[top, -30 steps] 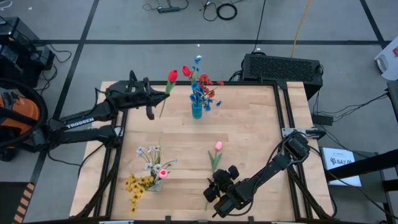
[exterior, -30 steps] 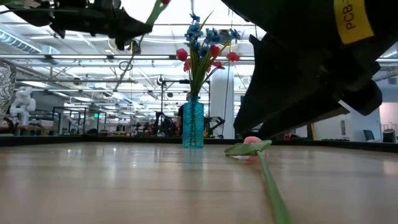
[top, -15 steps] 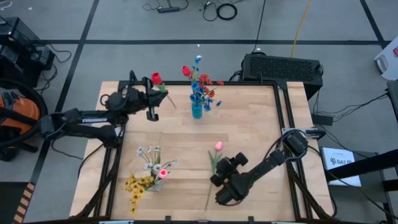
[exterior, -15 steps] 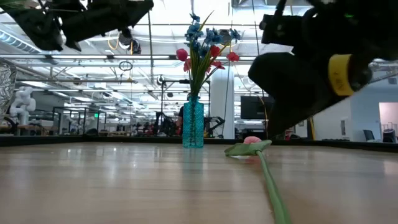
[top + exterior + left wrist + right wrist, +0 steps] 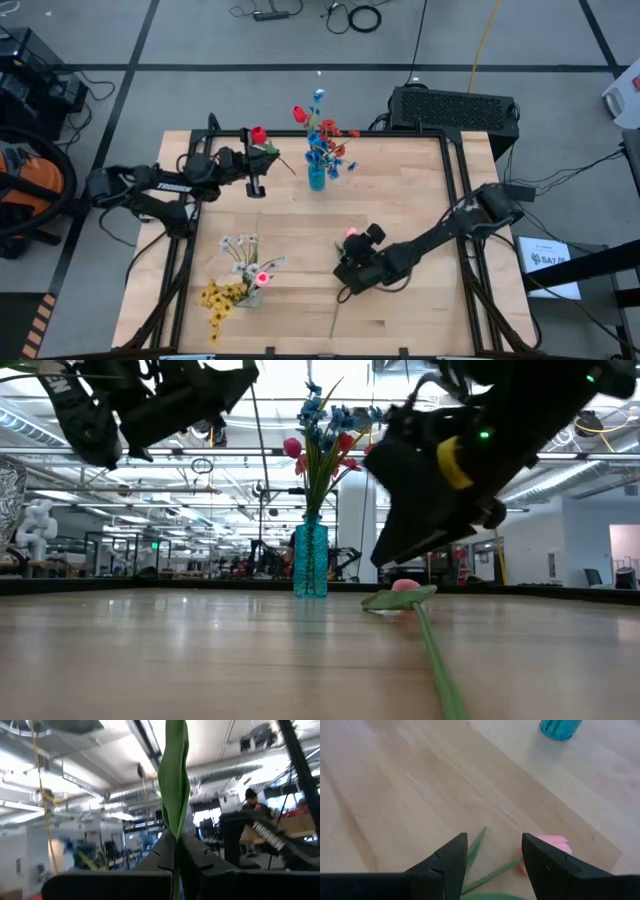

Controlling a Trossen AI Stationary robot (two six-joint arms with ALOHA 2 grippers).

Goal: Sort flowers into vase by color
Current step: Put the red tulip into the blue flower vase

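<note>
High view: the left gripper [image 5: 262, 158] is up over the far left part of the table [image 5: 400, 200], clamped tight on the stem of a red flower [image 5: 258, 135] whose head sits just beyond the fingers. Off to that gripper's right, near but apart, stands the blue vase [image 5: 317, 180], already filled with red and blue flowers [image 5: 322, 135]. In the left wrist view the two dark fingers [image 5: 192, 855] meet on the stem, and a long green leaf [image 5: 174, 775] rises straight up from between them.

Over to the right gripper [image 5: 350, 268]: it hovers low above the pink flower [image 5: 351, 233], whose stem runs back under the gripper toward the near edge of the table. The right wrist view shows its fingers [image 5: 447, 857] parted wide, nothing between them, with the pink head [image 5: 547, 845] just ahead of one fingertip and the green stem [image 5: 487, 877] crossing the gap below. The vase base [image 5: 561, 727] shows well ahead of it.

Low view: the pink flower [image 5: 405, 588] lies flat on the wood, the right arm hanging above it without touching.

Well to the right gripper's left, near the front corner, lies a cluster of white and yellow flowers [image 5: 232, 275] with one small pink head among them.
</note>
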